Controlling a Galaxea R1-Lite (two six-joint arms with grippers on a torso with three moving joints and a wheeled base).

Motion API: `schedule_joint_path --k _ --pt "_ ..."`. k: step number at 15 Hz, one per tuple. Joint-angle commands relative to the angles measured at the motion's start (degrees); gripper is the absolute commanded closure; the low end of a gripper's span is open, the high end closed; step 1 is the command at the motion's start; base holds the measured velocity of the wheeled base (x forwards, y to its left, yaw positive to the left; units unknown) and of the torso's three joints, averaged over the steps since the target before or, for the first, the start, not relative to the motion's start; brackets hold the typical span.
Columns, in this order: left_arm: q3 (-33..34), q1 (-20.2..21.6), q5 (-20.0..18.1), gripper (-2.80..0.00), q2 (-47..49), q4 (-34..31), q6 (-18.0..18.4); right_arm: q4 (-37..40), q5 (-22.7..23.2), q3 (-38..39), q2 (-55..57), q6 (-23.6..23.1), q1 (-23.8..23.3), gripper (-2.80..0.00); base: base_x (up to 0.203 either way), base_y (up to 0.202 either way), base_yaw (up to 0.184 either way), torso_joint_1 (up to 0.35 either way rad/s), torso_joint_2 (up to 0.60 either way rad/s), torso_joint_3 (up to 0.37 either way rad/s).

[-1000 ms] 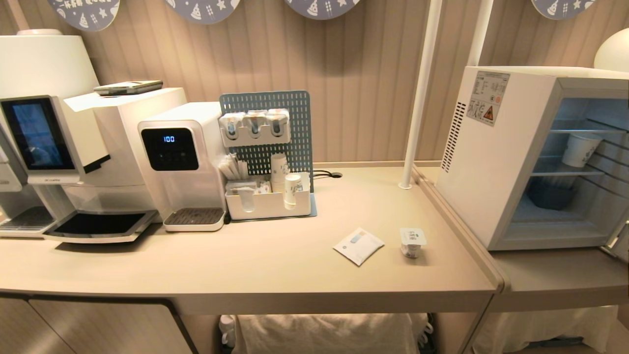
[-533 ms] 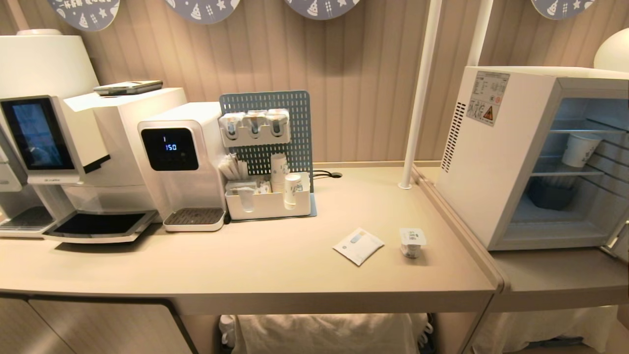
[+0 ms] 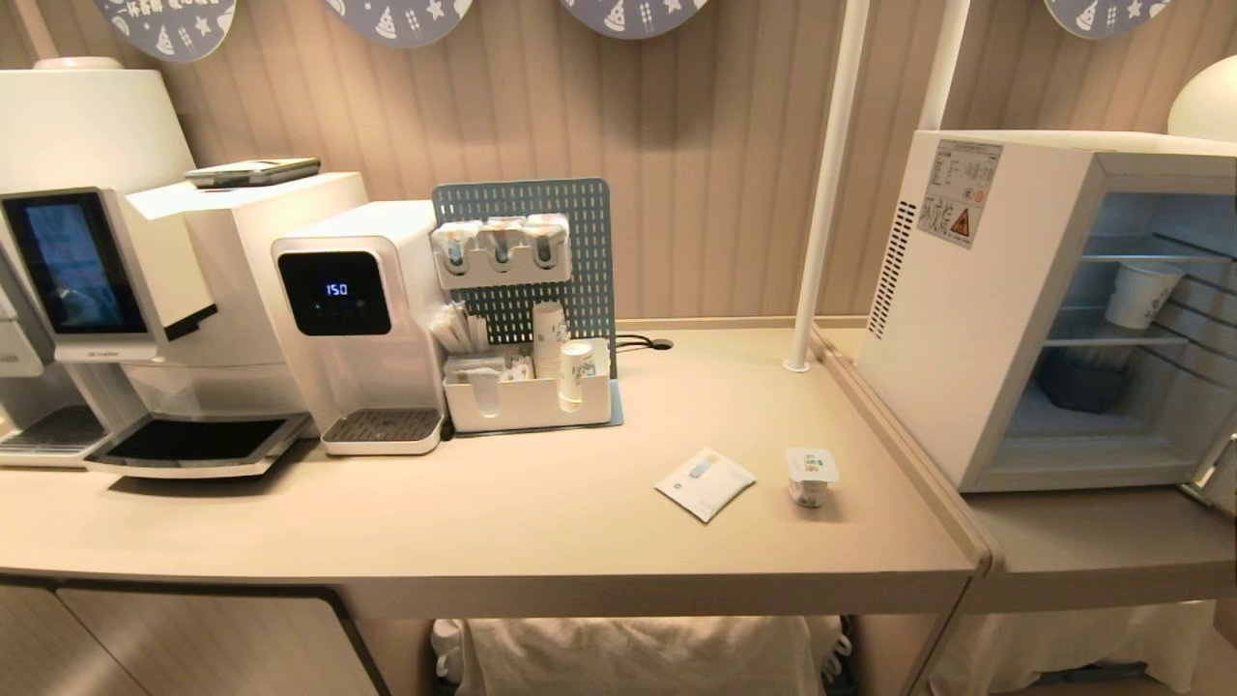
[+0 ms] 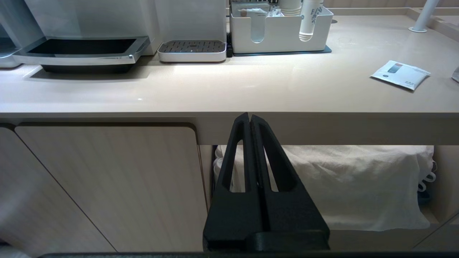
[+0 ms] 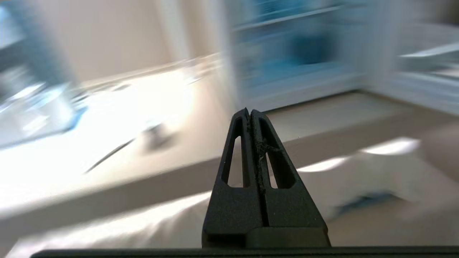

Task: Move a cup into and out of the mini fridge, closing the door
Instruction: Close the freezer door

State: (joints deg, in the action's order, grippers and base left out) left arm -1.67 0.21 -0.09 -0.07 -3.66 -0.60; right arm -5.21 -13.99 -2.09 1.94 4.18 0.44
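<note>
The cup (image 3: 811, 476), small and white with a foil lid, stands on the beige counter (image 3: 483, 527) a little left of the mini fridge (image 3: 966, 319). The fridge stands open, showing its wire shelves. Its door is swung out past the right edge of the head view, with only a corner (image 3: 1220, 480) showing. Neither arm is in the head view. My left gripper (image 4: 250, 115) is shut and empty, low in front of the counter's front edge. My right gripper (image 5: 250, 111) is also shut and empty, below the counter edge, with the blurred cup (image 5: 154, 135) and fridge (image 5: 287, 53) beyond it.
A white sachet (image 3: 705, 481) lies just left of the cup. Behind are an organiser tray with paper cups (image 3: 530, 394), a water dispenser (image 3: 358, 319), a coffee machine (image 3: 97, 271) and a white pole (image 3: 826, 184). A paper cup (image 3: 1140, 293) and a dark box (image 3: 1082, 379) sit inside the fridge.
In the head view nothing on the counter has moved. Only the number on the water dispenser's display has changed.
</note>
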Motion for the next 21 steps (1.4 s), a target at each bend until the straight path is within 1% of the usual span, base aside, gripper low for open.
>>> schedule_joint_path --k 1,2,3,4,5,13,14,16,17,19,21 --pt "0.0 -0.03 0.0 0.0 0.07 -0.03 -0.02 5.2 9.83 0.5 -1.93 -0.24 -0.07 0.0 0.0 0.0 0.0 0.0 0.0 0.0" --pt "0.0 -0.03 0.0 0.0 0.07 -0.03 -0.02 13.69 11.07 -1.26 -1.93 -1.16 -0.08 0.0 0.0 0.0 0.0 0.0 0.0 0.0" --pt "0.0 -0.03 0.0 0.0 0.07 -0.03 -0.02 19.06 12.03 -2.28 -1.94 -2.73 -0.08 0.0 0.0 0.0 0.0 0.0 0.0 0.0" --pt "0.0 -0.03 0.0 0.0 0.07 -0.03 -0.01 19.78 13.02 -2.64 -1.91 -5.53 -0.08 0.0 0.0 0.0 0.0 0.0 0.0 0.0" --pt "0.0 -0.03 0.0 0.0 0.07 -0.03 0.07 18.61 13.8 -2.92 -1.86 -7.3 -0.09 0.0 0.0 0.0 0.0 0.0 0.0 0.0" --pt "0.0 -0.03 0.0 0.0 0.07 -0.03 -0.02 18.45 13.73 -2.92 -1.85 -6.52 -0.09 0.0 0.0 0.0 0.0 0.0 0.0 0.0" --pt "0.0 -0.03 0.0 0.0 0.07 -0.03 -0.02 18.13 13.65 -2.92 -1.85 -5.64 -0.09 0.0 0.0 0.0 0.0 0.0 0.0 0.0" --pt "0.0 -0.03 0.0 0.0 0.07 -0.03 -0.02 17.71 14.02 -2.39 -1.89 -6.04 -0.1 0.0 0.0 0.0 0.0 0.0 0.0 0.0" --pt "0.0 -0.03 0.0 0.0 0.07 -0.03 -0.02 15.53 14.17 -1.5 -1.93 -6.18 -0.1 0.0 0.0 0.0 0.0 0.0 0.0 0.0" --pt "0.0 -0.03 0.0 0.0 0.07 -0.03 -0.02 5.78 14.37 1.83 -1.94 -6.72 -0.09 0.0 0.0 0.0 0.0 0.0 0.0 0.0" --pt "0.0 -0.03 0.0 0.0 0.07 -0.03 -0.02 5.39 13.98 2.17 -1.94 -5.28 -0.09 0.0 0.0 0.0 0.0 0.0 0.0 0.0"
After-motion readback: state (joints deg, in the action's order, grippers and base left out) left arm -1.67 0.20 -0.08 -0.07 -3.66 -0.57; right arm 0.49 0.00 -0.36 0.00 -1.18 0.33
